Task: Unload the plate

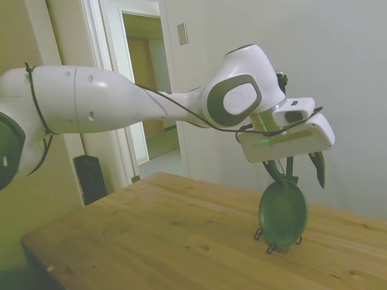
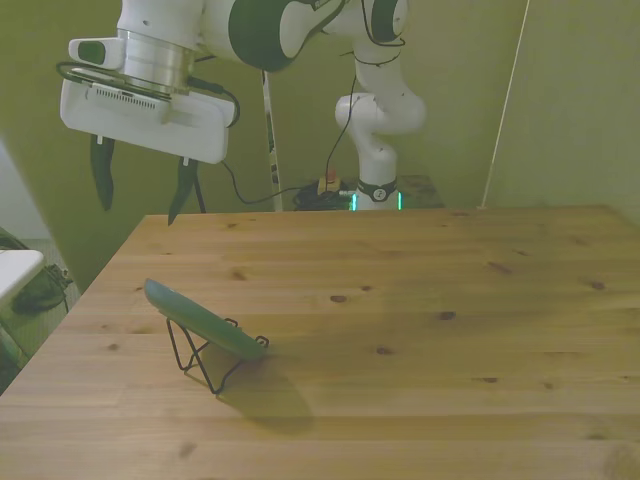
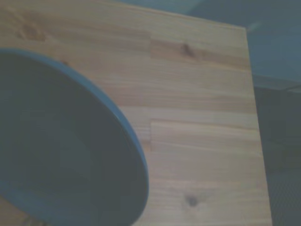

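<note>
The round, shallow, dark green plate (image 2: 205, 325) sits propped at a slant in a thin black wire stand (image 2: 205, 362) on the wooden bench (image 2: 420, 330), near the front view's left edge. Not yet unloaded.

My claw (image 2: 140, 180) hangs above and behind the plate, clear of it, jaws wide apart and holding nothing. In the side view the claw (image 1: 302, 169) is just over the plate's (image 1: 283, 212) upper rim; the wrist view shows the plate (image 3: 61, 150) close below, blurred.

Risks, as I judge them:
- The rim is thin and smooth. A pinch placed too shallow could slip off, and the plate would drop back onto the wire or the bench.
- The stand looks light. If I pull along the tilt rather than up out of the cradle, the wire may drag or tip with the plate.
- The bench edge is near; a knocked plate could slide off.

Arm pose: forearm reaches out roughly level, wrist bent down, palm block tilted, fingers pointing downward toward the rim.
</note>
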`<state>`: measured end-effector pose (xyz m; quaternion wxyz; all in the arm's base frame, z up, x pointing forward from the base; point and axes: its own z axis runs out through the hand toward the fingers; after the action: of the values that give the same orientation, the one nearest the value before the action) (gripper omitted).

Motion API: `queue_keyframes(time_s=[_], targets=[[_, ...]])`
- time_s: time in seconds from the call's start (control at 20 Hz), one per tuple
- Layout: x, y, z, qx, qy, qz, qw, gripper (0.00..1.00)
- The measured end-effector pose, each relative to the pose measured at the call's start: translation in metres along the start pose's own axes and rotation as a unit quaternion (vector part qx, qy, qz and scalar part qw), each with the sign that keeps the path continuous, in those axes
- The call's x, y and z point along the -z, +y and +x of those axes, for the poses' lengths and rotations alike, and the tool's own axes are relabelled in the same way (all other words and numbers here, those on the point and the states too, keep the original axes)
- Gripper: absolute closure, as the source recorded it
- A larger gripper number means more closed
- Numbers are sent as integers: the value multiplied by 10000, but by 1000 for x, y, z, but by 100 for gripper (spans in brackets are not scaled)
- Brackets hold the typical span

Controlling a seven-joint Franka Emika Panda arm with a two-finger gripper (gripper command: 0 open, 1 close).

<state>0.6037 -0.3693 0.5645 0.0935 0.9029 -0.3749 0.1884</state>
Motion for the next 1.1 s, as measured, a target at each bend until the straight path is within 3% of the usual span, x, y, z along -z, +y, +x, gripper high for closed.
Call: queue_keyframes(time_s=[0.55, 1.1], targets=[[-34, -46, 4, 508, 16, 368, 9980, 0], [-59, -50, 12, 1194, 40, 345, 9922, 0]])
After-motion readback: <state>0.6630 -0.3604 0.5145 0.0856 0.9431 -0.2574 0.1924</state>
